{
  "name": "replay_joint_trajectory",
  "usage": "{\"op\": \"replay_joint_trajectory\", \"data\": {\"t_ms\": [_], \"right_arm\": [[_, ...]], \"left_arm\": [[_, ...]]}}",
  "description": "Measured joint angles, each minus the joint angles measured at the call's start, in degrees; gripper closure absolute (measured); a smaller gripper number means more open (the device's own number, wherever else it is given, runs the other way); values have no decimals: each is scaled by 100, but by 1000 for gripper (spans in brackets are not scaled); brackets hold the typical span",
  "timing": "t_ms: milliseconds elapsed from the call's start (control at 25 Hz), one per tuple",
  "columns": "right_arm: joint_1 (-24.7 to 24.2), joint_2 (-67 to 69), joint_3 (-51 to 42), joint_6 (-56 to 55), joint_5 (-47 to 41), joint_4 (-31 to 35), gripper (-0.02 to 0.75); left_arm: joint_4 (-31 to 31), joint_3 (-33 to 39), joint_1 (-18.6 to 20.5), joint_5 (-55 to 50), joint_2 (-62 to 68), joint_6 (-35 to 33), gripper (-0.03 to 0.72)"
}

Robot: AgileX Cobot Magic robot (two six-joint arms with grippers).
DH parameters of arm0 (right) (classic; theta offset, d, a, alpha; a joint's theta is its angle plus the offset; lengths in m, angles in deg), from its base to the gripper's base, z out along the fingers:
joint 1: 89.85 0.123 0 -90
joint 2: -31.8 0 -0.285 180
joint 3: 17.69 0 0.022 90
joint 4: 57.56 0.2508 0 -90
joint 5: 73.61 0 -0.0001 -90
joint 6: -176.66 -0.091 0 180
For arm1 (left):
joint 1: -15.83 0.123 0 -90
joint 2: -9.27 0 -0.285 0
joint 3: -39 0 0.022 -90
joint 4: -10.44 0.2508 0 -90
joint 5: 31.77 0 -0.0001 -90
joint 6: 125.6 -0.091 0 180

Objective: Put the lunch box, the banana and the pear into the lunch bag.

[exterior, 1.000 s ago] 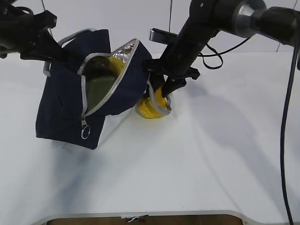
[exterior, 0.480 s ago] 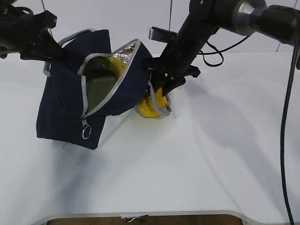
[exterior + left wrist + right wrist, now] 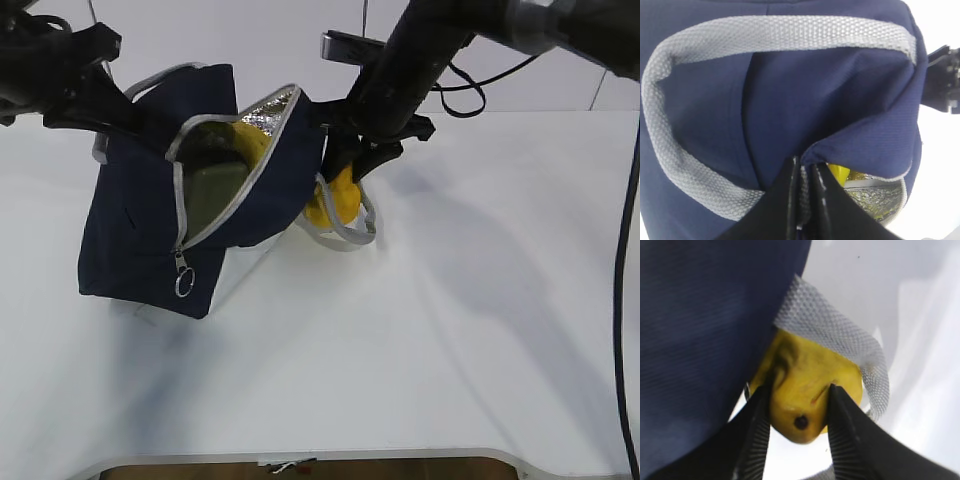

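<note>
The navy lunch bag (image 3: 140,235) lies tilted on the table with its zipper mouth open toward me. Inside it I see the green-lidded lunch box (image 3: 213,190) and the yellow banana (image 3: 247,137). My left gripper (image 3: 802,182) is shut on the bag's (image 3: 790,100) rim and holds it up; the banana (image 3: 838,173) peeks out beside it. My right gripper (image 3: 800,388) is shut on the pear (image 3: 810,372), its fingers on both sides. The pear (image 3: 333,203) hangs just above the table by the bag's right side, under a grey handle (image 3: 345,235).
The bag's silver foil lining (image 3: 268,108) shows at the mouth, and the zipper ring pull (image 3: 182,285) hangs at the front. White table (image 3: 450,330) stretches to the right and front; its front edge (image 3: 300,458) is near the bottom. A black cable (image 3: 610,300) hangs at the right.
My right gripper has closed on the pear and raised it off the table, a little up and to the right. The bag and my left gripper have stayed put.
</note>
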Motion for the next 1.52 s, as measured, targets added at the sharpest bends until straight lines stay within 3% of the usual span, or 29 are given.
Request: {"op": "replay_joint_trajectory", "data": {"t_ms": [800,1080,1320,1520], "right_arm": [[0,-1330,-422,-119,-101,-234,452],[0,-1458,-29,-106,-114,330,452],[0,-1333,49,145,-122,1328,452],[26,-1005,49,249,-122,1796,452]], "left_arm": [[-10,0,0,-53,0,0,673],[-185,0,0,-53,0,0,673],[-418,0,8,-53,0,0,673],[-734,0,8,-57,0,0,673]]}}
